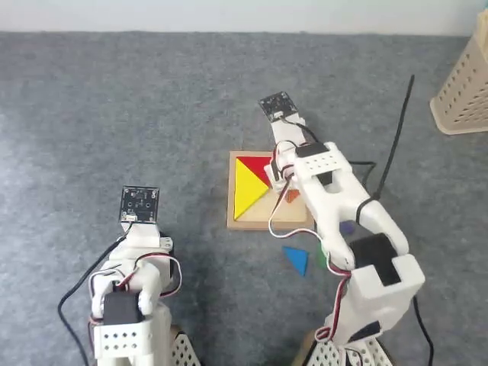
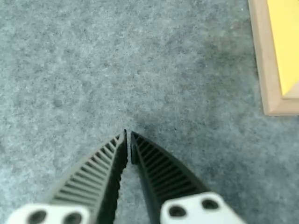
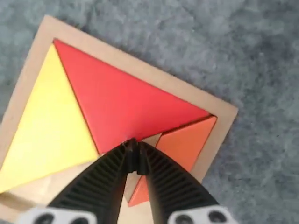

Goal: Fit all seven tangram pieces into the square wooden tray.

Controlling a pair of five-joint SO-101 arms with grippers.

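Over the tray (image 1: pixel 252 223), R gripper (image 3: pixel 132 147) closed empty, prob seating orange parallelogram (image 3: pixel 184 140); next open up, fetch blue triangle (image 1: pixel 296 259)

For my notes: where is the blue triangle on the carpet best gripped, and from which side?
Probably straight from above: the blue triangle lies flat on the carpet, apart from the tray, so no face stands up. Set the right arm's fingers across two edges near a corner, where it narrows.

The wooden tray (image 1: pixel 232 207) holds a yellow triangle (image 1: pixel 245 192), a red triangle (image 1: pixel 254 169) and an orange piece (image 3: pixel 184 142), while a blue triangle (image 1: pixel 296 259) lies just outside.
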